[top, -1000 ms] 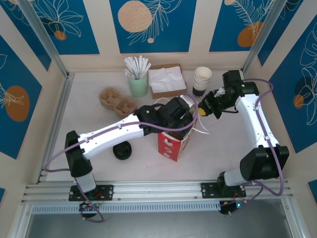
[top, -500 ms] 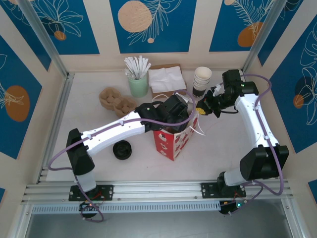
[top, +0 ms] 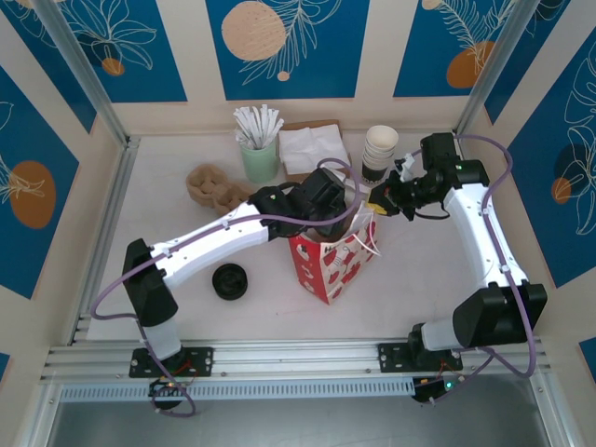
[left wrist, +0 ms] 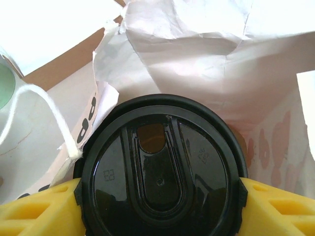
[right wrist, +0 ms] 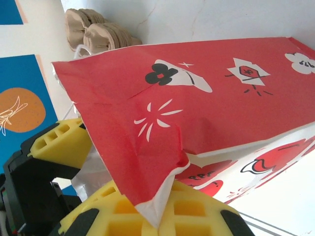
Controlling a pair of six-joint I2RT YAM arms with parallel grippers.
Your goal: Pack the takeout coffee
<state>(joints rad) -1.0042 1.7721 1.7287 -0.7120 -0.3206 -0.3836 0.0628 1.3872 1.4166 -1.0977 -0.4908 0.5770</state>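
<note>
While the coffee cup (left wrist: 160, 162) hangs at its mouth, bag (top: 331, 261): stands upright on the table (top: 168, 233) between the two arms, top open, so the cup can go in from above.
Right gripper (top: 384, 199): clenched on the bag's top edge. In its wrist view a folded corner of red paper is pinched between the yellow pads (right wrist: 187, 206). The likely purpose is to pull the mouth wide and steady the bag.
Left gripper (left wrist: 158, 209): grasping the coffee cup, with the jaws about a cup's width apart. One yellow finger (left wrist: 34, 209) presses each side just under the lid.
Coffee cup: upright with its black lid on and level, at the bag's mouth. White inner paper lies around its far side and a string handle (left wrist: 44, 105) is to the left. I cannot tell how deep it sits.
Why held by the sides: a level grip under the lid rim guards against tipping and leaves the base free to land.
Step in hand: apparently lowering the cup into the bag; it is not yet let go.
Risk: the crumpled inner paper could catch the cup's base, and a tug on the edge could tilt the bag.
Not for packing: a loose black lid (top: 230, 280) left of the bag and a stack of white cups (top: 380, 147) at the back.
</note>
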